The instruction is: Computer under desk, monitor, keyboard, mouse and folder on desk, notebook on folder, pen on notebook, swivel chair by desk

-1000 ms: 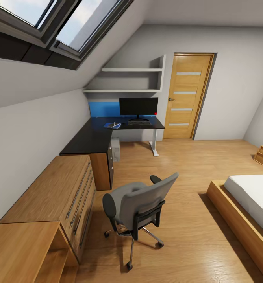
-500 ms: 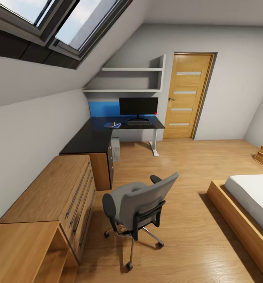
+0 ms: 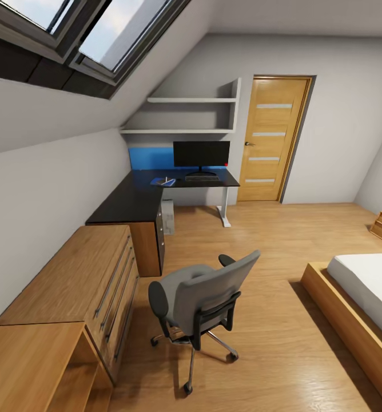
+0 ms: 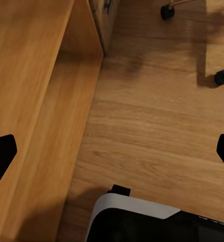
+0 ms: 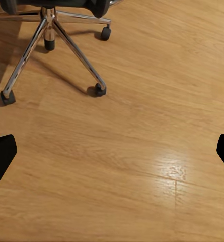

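Swivel chair (image 3: pixel 199 300) sits mid-floor, well apart from the black surface (image 3: pixel 182 180) where the monitor (image 3: pixel 201 155), keyboard (image 3: pixel 202 178) and blue folder (image 3: pixel 161 182) already are. Left pincer (image 4: pixel 112 151) and right pincer (image 5: pixel 112 151) both hang spread wide, holding nothing. Probably best to roll up behind the backrest and push it straight toward the far end, minding the wooden drawer unit (image 3: pixel 82 286).
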